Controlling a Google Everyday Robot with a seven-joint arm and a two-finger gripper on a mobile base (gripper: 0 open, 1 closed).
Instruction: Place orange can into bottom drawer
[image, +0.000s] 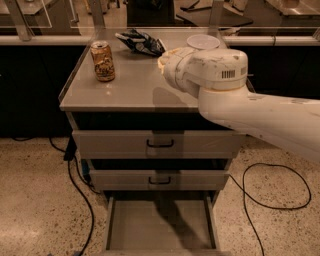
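The can (102, 61) stands upright at upper left on the cabinet top (130, 90). The gripper (165, 62) hovers over the top near centre, well apart from the can; its opening cannot be told. The bottom drawer (135, 226) is open at the lower centre.

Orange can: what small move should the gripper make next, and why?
Probably move the gripper left toward the orange can. It stands upright at left on the cabinet top, the gripper is apart to its right, and the bottom drawer stands open.
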